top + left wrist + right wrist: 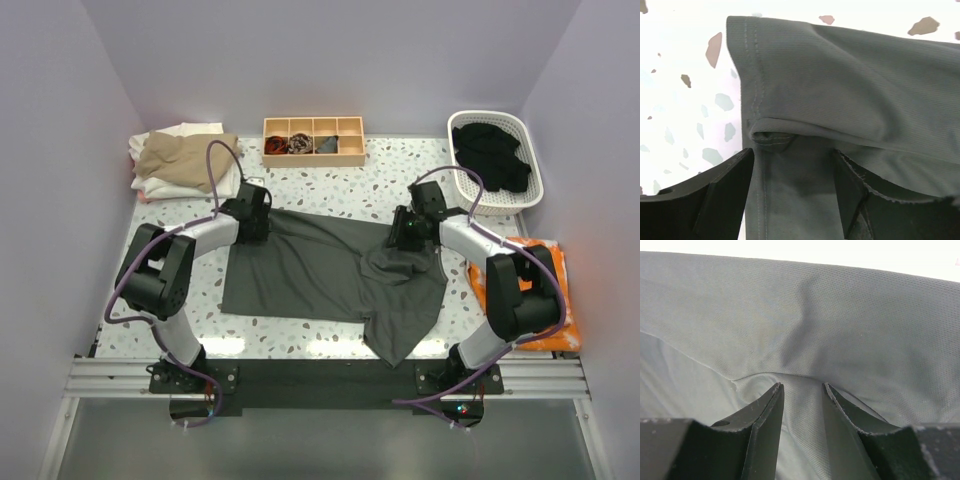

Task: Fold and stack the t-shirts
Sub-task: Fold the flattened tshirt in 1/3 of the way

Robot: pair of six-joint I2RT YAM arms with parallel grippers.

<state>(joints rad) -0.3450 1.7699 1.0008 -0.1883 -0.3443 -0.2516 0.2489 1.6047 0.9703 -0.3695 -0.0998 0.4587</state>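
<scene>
A dark charcoal-grey t-shirt [310, 270] lies spread on the speckled table, with its right part bunched and one flap hanging toward the front edge. My left gripper [262, 228] is at the shirt's far left corner. In the left wrist view it [792, 165] is open, its jaws wide apart on either side of the stitched hem of the shirt [840, 85]. My right gripper [403, 240] is at the shirt's far right part, above the bunched fold. In the right wrist view it [802, 387] is open by a narrow gap, with the shirt's cloth [790, 315] between and beyond the jaws.
Folded tan and white shirts [185, 160] are stacked at the back left. A wooden divided tray [313, 152] with small rolled bundles stands at the back middle. A white basket [535, 165] holding black cloth is at the back right. An orange item [555, 262] lies at the right edge.
</scene>
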